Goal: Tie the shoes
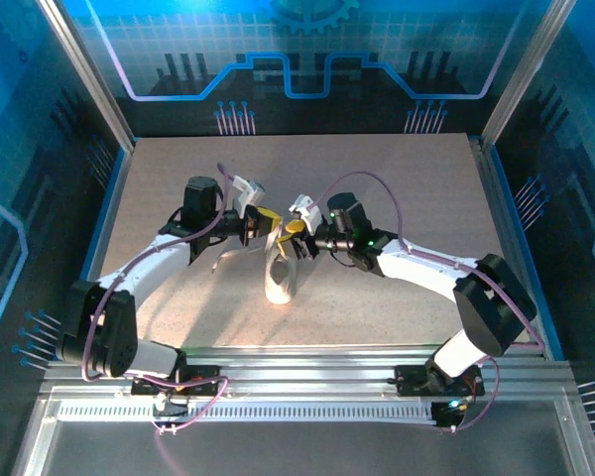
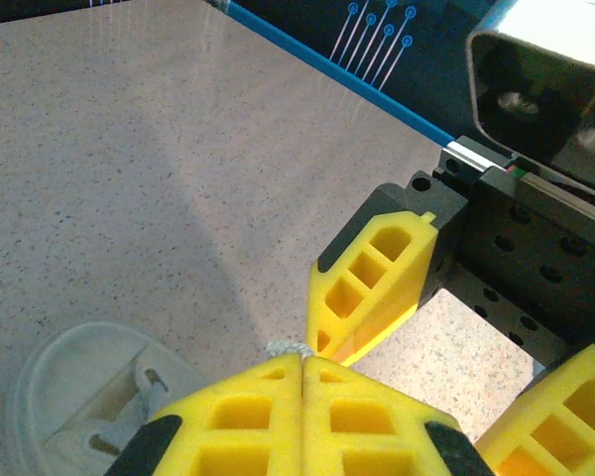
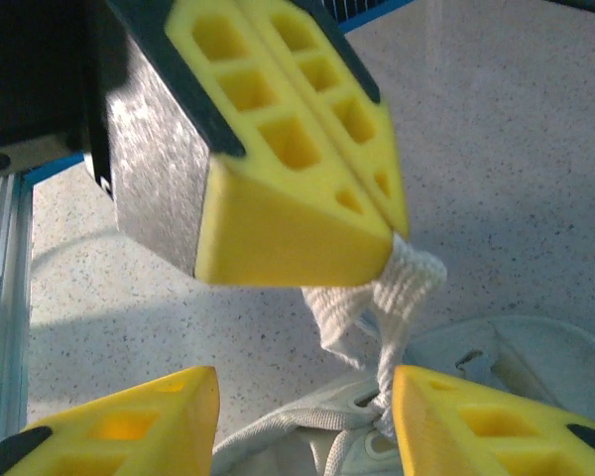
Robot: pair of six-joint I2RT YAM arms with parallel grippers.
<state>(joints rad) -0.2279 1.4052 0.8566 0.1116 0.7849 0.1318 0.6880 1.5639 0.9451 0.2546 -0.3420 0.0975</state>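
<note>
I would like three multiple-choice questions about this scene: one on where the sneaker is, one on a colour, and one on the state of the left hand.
1. Where is the sneaker on the table?
A. near the middle, by the two hands
B. in the far left corner
C. on the metal rail

2. What colour are the fingers of both hands?
A. red
B. yellow
C. green

3. What is the state of the left hand?
A. wide open
B. shut on the sole
C. shut on a lace

Answers:
1 A: the top view shows it just below where the hands meet.
2 B: both wrist views show yellow fingers.
3 C: its fingers press together with the white lace coming out at the tip, while the right hand is open.
</note>
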